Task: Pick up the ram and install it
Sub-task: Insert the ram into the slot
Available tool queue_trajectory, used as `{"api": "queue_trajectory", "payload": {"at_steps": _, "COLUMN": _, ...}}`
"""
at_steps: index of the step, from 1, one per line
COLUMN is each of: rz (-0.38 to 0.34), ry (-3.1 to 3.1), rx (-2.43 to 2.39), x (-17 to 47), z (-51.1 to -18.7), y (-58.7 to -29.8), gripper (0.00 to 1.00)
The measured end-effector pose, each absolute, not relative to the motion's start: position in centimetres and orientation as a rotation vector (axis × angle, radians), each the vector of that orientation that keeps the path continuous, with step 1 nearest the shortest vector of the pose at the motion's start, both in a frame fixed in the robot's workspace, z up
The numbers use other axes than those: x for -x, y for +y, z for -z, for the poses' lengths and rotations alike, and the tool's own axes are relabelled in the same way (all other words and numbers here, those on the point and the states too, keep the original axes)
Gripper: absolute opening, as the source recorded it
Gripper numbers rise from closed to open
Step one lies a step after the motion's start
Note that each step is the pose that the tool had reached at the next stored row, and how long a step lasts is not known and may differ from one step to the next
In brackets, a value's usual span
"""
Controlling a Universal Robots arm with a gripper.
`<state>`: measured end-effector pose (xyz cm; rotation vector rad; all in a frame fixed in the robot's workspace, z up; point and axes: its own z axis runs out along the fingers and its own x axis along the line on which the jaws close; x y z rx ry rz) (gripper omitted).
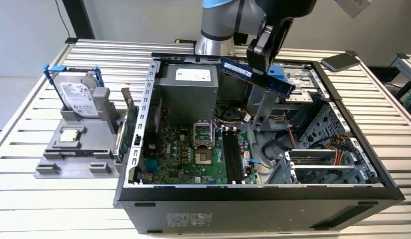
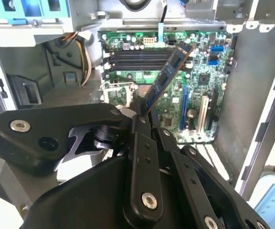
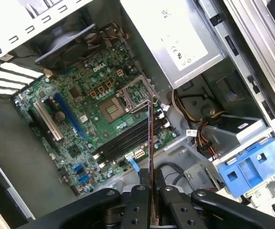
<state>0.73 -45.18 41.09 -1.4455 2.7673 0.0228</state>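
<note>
Open case (image 1: 258, 193) with motherboard (image 1: 185, 155) inside; above it, ram (image 1: 279, 86) in the claw (image 1: 258, 68).

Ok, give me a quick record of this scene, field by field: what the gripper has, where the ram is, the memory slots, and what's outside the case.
gripper: shut on the ram
ram: held tilted in the air above the open computer case, not yet in a slot
memory slots: on the motherboard, look empty
hard drive: upright in a grey fixture outside the case, at the exterior view's left
table: slatted metal, carries the case and the fixture
</note>
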Motion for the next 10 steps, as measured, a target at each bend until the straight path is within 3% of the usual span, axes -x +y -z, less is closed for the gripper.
{"api": "queue_trajectory", "payload": {"at_steps": 10, "rz": -0.02, "ry": 2.876, "rx": 1.212, "x": -0.73, "z": -41.09, "y": -45.18, "gripper": 0.0}}
